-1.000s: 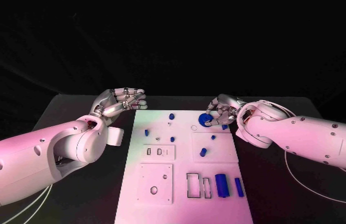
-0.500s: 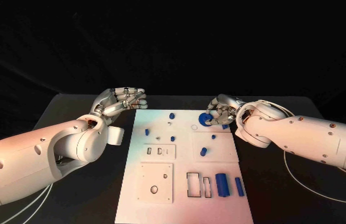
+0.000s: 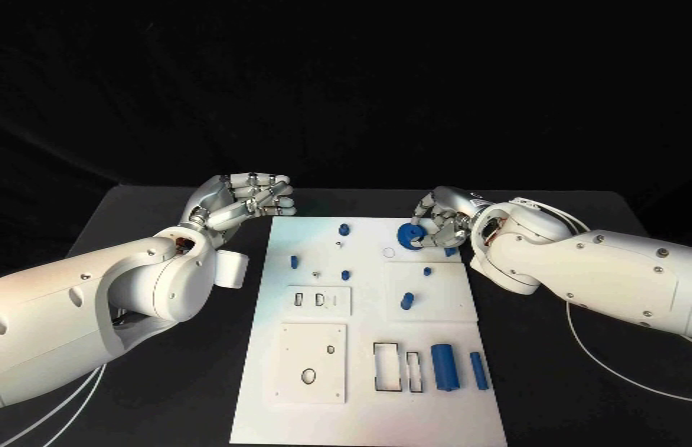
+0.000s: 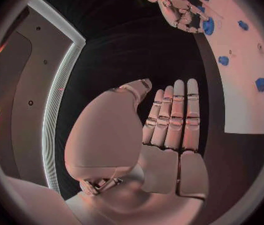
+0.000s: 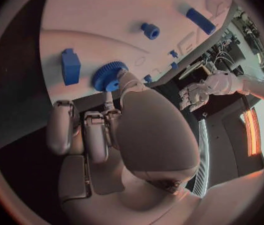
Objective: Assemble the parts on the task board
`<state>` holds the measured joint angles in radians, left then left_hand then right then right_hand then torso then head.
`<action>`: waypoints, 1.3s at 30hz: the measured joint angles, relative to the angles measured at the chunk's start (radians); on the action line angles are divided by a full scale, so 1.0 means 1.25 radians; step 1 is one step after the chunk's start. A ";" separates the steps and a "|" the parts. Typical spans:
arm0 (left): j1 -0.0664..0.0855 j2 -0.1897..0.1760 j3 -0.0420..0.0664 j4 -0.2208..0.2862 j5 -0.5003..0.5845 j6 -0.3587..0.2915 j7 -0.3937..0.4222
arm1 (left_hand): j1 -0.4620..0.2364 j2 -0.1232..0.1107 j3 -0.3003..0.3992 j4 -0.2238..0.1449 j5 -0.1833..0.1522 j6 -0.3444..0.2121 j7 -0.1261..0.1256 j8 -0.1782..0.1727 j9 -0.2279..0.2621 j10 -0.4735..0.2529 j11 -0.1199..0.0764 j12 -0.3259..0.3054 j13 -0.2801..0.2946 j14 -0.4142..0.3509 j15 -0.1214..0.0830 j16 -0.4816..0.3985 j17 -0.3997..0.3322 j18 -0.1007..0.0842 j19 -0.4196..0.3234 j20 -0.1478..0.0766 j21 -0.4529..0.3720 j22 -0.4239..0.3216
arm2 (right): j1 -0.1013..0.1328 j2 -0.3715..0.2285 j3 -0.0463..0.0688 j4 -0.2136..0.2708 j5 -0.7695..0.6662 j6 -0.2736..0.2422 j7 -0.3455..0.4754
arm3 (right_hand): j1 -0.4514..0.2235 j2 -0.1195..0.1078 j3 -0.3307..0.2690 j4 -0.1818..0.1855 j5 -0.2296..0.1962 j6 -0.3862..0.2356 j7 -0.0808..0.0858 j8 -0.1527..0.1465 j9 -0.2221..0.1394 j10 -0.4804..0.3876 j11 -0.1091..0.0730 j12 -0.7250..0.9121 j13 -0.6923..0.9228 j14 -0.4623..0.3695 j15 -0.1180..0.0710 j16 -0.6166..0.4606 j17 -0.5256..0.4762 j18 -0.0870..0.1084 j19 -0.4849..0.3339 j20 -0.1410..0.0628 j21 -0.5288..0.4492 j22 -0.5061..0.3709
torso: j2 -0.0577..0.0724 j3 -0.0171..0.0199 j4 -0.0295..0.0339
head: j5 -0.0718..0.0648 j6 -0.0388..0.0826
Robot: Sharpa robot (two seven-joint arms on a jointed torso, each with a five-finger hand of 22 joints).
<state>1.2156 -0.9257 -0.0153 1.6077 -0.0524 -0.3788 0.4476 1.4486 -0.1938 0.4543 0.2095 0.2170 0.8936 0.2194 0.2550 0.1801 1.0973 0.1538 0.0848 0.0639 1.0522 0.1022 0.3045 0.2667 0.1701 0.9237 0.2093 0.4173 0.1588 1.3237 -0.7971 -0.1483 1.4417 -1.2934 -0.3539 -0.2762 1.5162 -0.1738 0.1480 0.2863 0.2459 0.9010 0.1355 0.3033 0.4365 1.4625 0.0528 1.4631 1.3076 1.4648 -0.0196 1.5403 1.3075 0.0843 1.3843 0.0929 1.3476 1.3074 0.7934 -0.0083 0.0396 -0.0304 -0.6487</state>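
Currently the right hand (image 3: 441, 222) pinches a blue gear (image 3: 413, 237) at the task board's (image 3: 361, 367) 1 o'clock corner; left hand (image 3: 248, 199), curled w/ nothing held, sits at 11 o'clock.

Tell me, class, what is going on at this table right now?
The robot's right hand holds a blue toothed gear at the far right part of the white task board. Its left hand hovers off the board's far left corner with fingers curled, holding nothing. Other blue parts, such as two blocks, lie on the board.
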 measured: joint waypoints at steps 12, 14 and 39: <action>0.000 0.001 0.000 -0.001 0.000 0.002 -0.002 | 0.000 0.000 0.000 0.000 0.000 0.000 0.000 0.000 0.000 0.000 0.000 0.000 0.001 0.000 0.000 0.000 0.000 0.000 0.000 0.000 0.000 0.000 | -0.006 -0.003 -0.003 0.032 -0.057 -0.050 -0.011 | -0.014 -0.014 0.041 0.002 0.003 0.041 -0.009 0.002 -0.002 0.003 -0.007 0.030 0.000 0.000 0.000 0.003 0.000 -0.012 0.019 -0.007 0.023 0.000 | -0.001 0.0005 -0.0004 | 0.000 0.004; 0.000 0.001 0.000 -0.001 0.000 0.003 -0.002 | 0.000 0.000 0.000 0.000 0.000 0.000 0.000 0.000 0.000 0.000 0.000 0.000 0.001 0.000 0.000 0.000 0.000 0.000 0.000 0.000 0.000 0.000 | -0.006 -0.003 -0.003 0.042 -0.066 -0.067 -0.013 | -0.018 -0.018 0.043 0.002 0.003 0.046 -0.009 0.002 -0.002 0.003 -0.009 0.033 0.000 0.000 0.000 0.003 0.000 -0.012 0.023 -0.009 0.023 0.000 | -0.001 0.0005 -0.0004 | 0.001 0.005; 0.000 0.009 0.000 -0.007 0.000 0.006 -0.003 | 0.000 0.000 0.000 0.000 0.000 0.000 0.000 0.000 0.000 0.000 0.000 0.000 0.000 0.000 0.000 0.000 0.001 0.000 0.000 0.000 0.000 0.000 | 0.000 0.120 -0.002 0.076 -0.168 -0.133 -0.031 | -0.030 -0.017 0.054 0.001 -0.001 0.047 -0.010 -0.003 0.000 0.003 -0.009 0.036 0.000 0.003 -0.003 0.006 0.000 -0.012 0.033 -0.010 0.032 0.000 | 0.000 -0.0008 0.0025 | 0.006 0.010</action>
<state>1.2155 -0.9147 -0.0153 1.5995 -0.0520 -0.3713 0.4435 1.4486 -0.1938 0.4543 0.2096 0.2170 0.8936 0.2194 0.2551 0.1801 1.0973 0.1538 0.0843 0.0644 1.0522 0.1022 0.3045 0.2675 0.1702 0.9237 0.2093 0.4173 0.1591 1.3242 -0.6473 -0.1509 1.5373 -1.5036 -0.5202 -0.3152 1.4785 -0.1949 0.2155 0.2878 0.2452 0.9597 0.1229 0.2993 0.4359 1.4659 0.0420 1.5083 1.3073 1.4686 -0.0234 1.5480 1.3080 0.0689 1.4253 0.0806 1.3881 1.3079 0.7938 -0.0093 0.0428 -0.0234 -0.6365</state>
